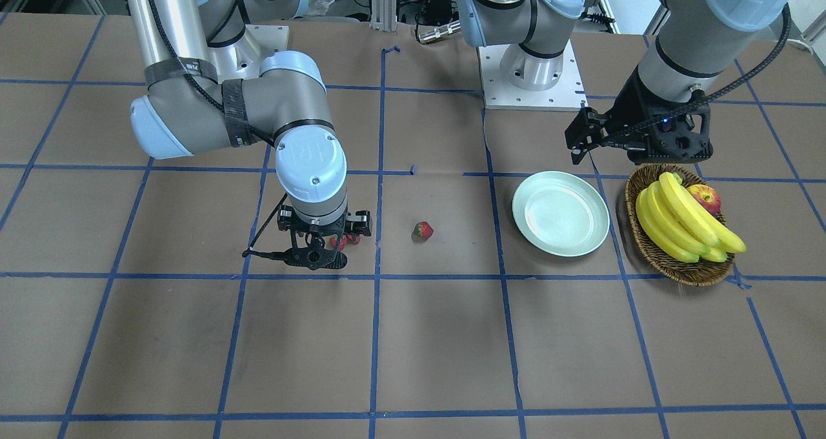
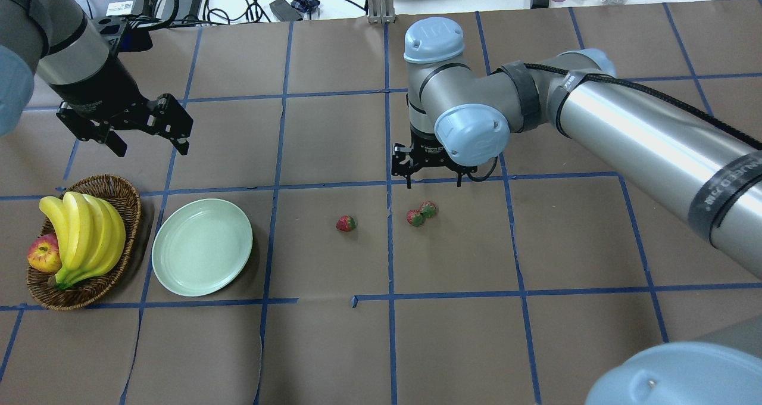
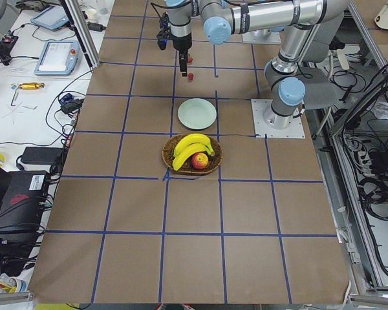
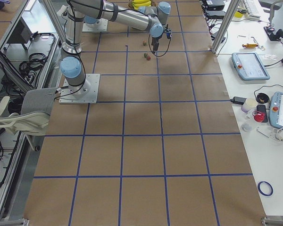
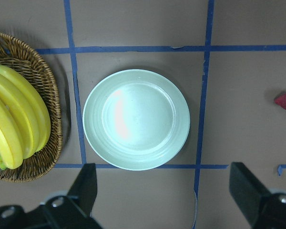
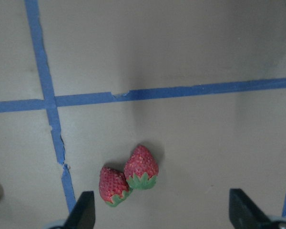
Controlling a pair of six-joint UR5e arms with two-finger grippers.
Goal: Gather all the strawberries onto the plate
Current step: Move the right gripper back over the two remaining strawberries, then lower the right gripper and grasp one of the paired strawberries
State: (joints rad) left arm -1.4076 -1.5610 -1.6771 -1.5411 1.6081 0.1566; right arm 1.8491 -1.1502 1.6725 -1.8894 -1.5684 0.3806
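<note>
Glossy, round mint plate (image 2: 202,247); three dimpled red strawberries (image 2: 415,217) lie outside it on brown paper (image 2: 333,345). Wicker basket (image 2: 134,205) cradles bananas (image 2: 89,232), apple (image 2: 43,255). Spread wide, clasping nothing: left gripper (image 2: 149,147), right gripper (image 2: 433,183)

- A robotics lab, not a home or a shop.
- The table (image 2: 333,345) is papered brown and gridded with blue tape (image 2: 391,333); the arms are bolted to metal base plates (image 1: 561,90).
- Teach pendants (image 4: 247,66) lie on a white bench at 3 o'clock in the right-end view.
- Loose cables (image 3: 368,194) sit at 3 o'clock in the left-end view, and an aluminium frame post (image 4: 223,24) stands at the table's edge.
</note>
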